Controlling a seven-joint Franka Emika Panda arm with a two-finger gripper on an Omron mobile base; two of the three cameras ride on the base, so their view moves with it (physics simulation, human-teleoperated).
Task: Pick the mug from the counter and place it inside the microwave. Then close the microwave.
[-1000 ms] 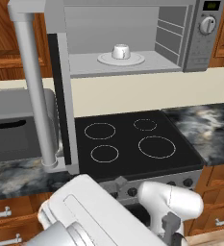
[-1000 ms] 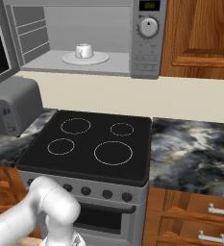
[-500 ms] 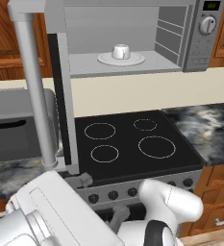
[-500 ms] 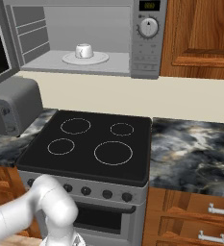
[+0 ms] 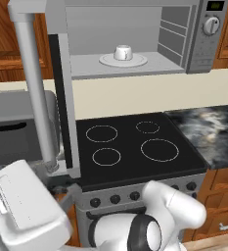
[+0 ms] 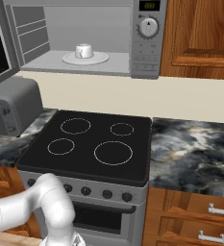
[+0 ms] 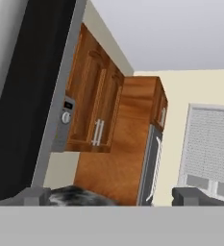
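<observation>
Already the mug (image 5: 123, 52) sits on the white plate (image 5: 105, 61) inside the microwave (image 5: 179, 34), whose door (image 5: 61, 98) hangs open.

We see the hand (image 7: 111, 196) with its fingers (image 7: 34, 196) spread wide and nothing between them, beside what seems to be the door's dark glass. Below lie the stove (image 6: 92, 144) and the marbled tabletop (image 6: 190, 149), with the slotted grey box (image 6: 12, 105) to the left.
</observation>
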